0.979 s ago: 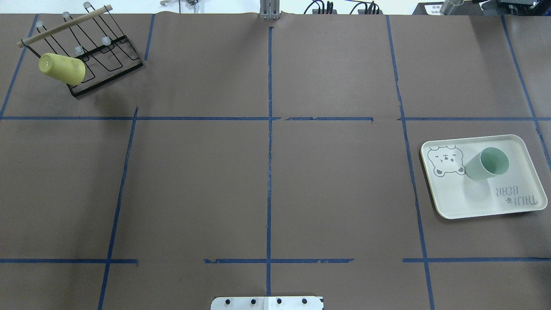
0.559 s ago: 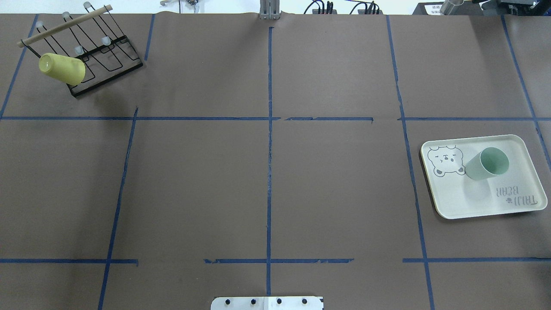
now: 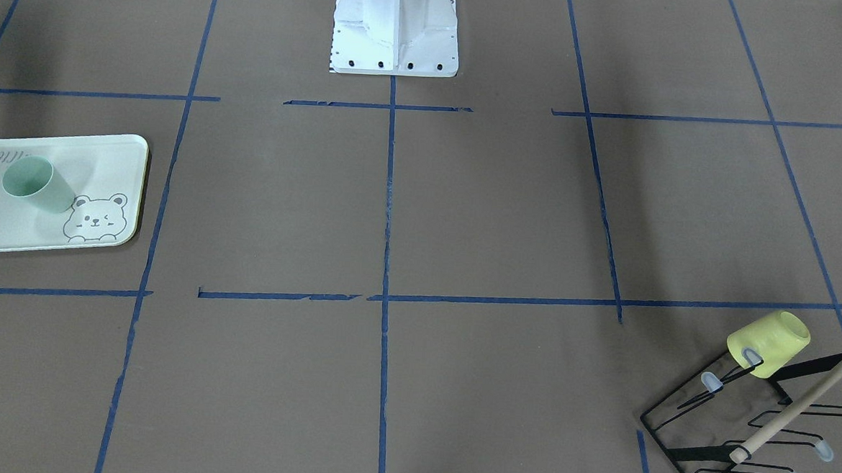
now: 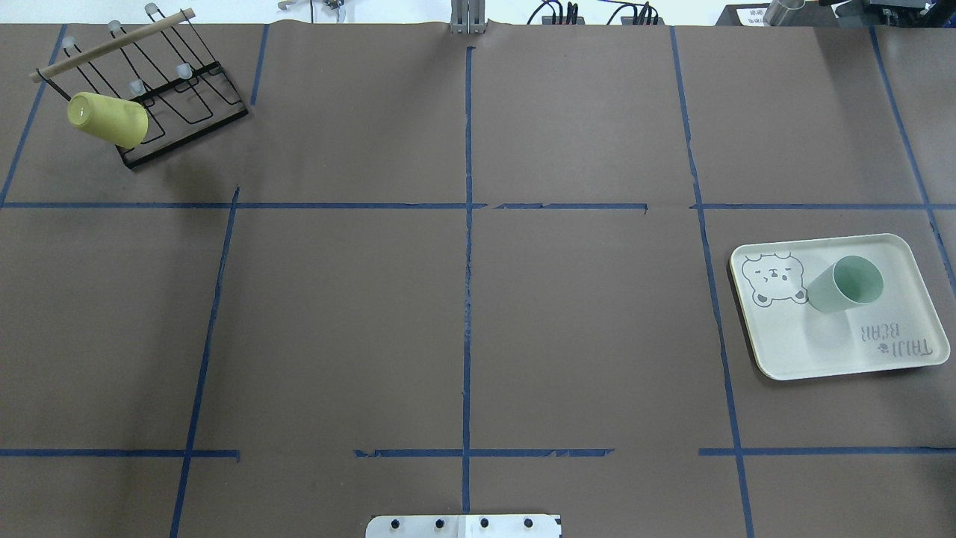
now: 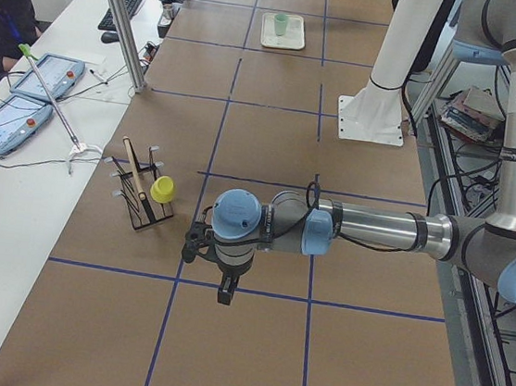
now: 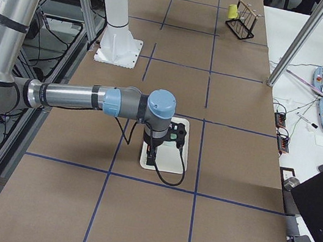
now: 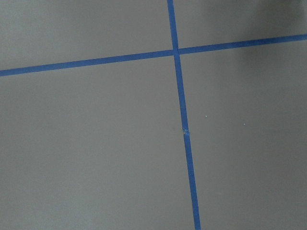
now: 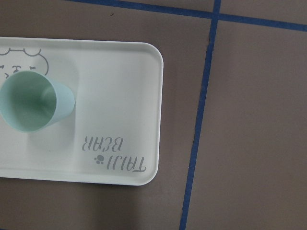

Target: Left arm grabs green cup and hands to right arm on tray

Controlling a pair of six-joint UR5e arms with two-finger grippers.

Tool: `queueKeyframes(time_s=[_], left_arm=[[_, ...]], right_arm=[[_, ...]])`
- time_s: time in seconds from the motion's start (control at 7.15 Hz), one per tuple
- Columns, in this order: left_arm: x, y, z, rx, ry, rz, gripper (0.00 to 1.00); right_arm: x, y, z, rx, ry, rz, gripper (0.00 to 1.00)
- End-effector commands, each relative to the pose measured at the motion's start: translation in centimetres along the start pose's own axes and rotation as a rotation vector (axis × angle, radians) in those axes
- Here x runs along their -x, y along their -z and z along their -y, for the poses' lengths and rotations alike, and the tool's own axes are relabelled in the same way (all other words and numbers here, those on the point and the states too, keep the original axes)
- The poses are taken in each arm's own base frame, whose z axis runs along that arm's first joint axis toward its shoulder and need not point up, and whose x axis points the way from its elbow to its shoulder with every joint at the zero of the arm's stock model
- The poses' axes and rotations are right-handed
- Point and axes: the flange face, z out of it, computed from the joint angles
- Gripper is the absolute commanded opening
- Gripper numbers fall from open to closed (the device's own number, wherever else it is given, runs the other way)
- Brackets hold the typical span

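Note:
The green cup point(image 4: 844, 285) stands upright, mouth up, on the tray point(image 4: 821, 344) at the table's right side, beside the bear drawing. Cup point(image 3: 34, 184) and tray point(image 3: 108, 162) also show in the front view, and the right wrist view looks down on the cup point(image 8: 33, 103) and tray point(image 8: 120, 96). My right gripper point(image 6: 154, 154) hangs above the tray, seen only in the right side view. My left gripper point(image 5: 224, 292) hangs over bare table near the rack, seen only in the left side view. I cannot tell whether either is open or shut.
A pale yellow cup point(image 4: 108, 119) hangs on a black wire rack point(image 4: 187, 97) at the far left corner. Blue tape lines cross the brown table cover. The robot's white base point(image 3: 396, 26) stands at the near middle edge.

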Motion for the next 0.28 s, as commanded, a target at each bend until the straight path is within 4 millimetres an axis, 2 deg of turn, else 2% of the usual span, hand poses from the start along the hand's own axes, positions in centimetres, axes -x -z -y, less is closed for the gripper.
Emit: queueKeyframes(time_s=[0.0,0.14], left_arm=[[-0.15,0.14,-0.04,-0.001,-0.001,0.0,1.0],[-0.18,0.17,0.03,-0.001,-0.001,0.0,1.0]], right_arm=[[0.0,0.0,0.0,0.0,0.001,0.0,1.0],[0.02,0.0,0.0,0.0,0.001,0.002,1.0]])
